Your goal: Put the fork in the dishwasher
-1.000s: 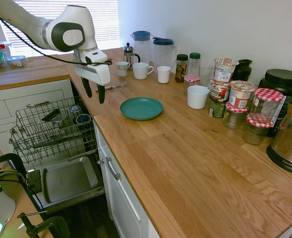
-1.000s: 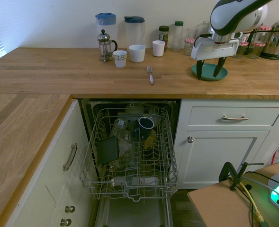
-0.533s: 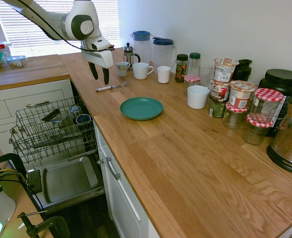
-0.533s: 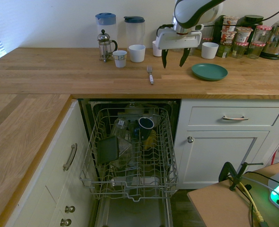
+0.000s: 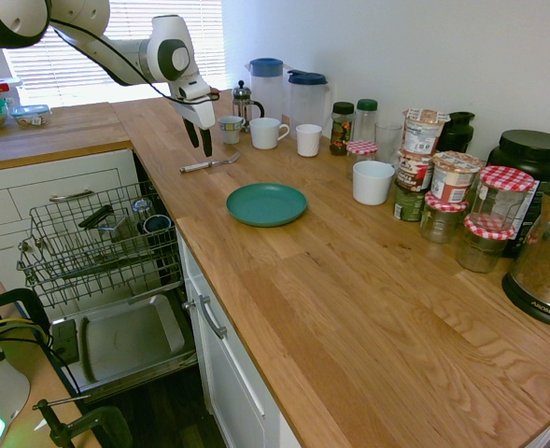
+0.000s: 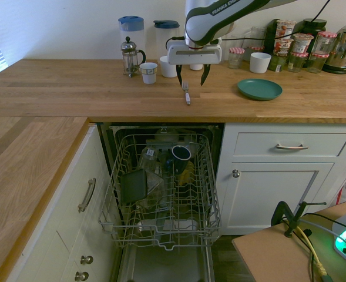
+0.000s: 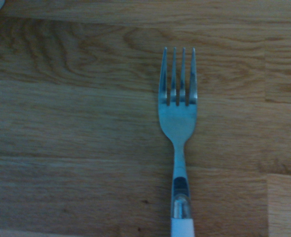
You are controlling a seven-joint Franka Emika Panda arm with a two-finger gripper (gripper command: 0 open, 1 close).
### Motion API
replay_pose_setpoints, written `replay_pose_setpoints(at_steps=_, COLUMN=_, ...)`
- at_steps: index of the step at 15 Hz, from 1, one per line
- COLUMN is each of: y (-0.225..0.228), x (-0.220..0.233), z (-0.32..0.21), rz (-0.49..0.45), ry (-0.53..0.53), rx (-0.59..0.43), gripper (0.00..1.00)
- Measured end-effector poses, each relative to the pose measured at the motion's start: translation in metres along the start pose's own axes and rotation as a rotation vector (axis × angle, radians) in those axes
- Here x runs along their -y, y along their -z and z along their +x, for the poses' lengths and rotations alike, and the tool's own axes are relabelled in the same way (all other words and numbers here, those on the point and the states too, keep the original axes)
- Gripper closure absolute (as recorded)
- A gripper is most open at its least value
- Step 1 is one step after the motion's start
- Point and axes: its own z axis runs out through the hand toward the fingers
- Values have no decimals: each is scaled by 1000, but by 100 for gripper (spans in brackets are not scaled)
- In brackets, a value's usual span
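Since the earlier frames, the end effector [image 6: 190, 75] had travelled along the counter [image 6: 73, 88] away from the green plate [image 6: 259, 89], where it first hung, and stood directly over the fork [image 6: 186, 93]. Its fingers pointed almost straight down and were spread wide, gripping nothing, with their tips clear of the wood. Nothing else on the counter had shifted.

Below the end effector, the fork lay flat on the counter, untouched (the wrist view showed its four tines [image 7: 178, 74] and only the top of its slim handle, resting on bare wood grain). Just behind the end effector, toward the wall, stood a small patterned cup [image 6: 148, 72], a white mug [image 5: 266, 133] and a French press [image 6: 129, 57]; two blue-lidded jugs [image 6: 131, 34] stood further back. Well off to one side sat the green plate, and beyond it a white cup [image 6: 258, 62] and a cluster of jars [image 5: 461, 201].

Beneath the counter's edge, in front of the end effector, the dishwasher [image 6: 164, 188] stood open, its wire rack pulled out over the dropped door and already holding a few dishes.
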Motion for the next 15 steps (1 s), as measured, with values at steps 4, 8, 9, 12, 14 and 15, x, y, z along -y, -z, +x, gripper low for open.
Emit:
replay_pose_setpoints(at_steps=4, y=-19, x=13, z=4, rz=-45, ry=-85, rx=-9, gripper=0)
replay_pose_setpoints(at_steps=8, y=-32, x=15, z=4, rz=-92, ry=-103, rx=-2, gripper=0)
replay_pose_setpoints(at_steps=9, y=-35, x=15, z=4, rz=-97, ry=-105, rx=1, gripper=0)
replay_pose_setpoints(at_steps=12, y=-44, x=15, z=2, rz=-109, ry=-107, rx=9, gripper=0)
replay_pose_setpoints(at_steps=14, y=-47, x=16, z=3, rz=-110, ry=-109, rx=11, gripper=100)
replay_pose_setpoints(at_steps=15, y=-48, x=17, z=4, rz=-109, ry=-110, rx=11, gripper=100)
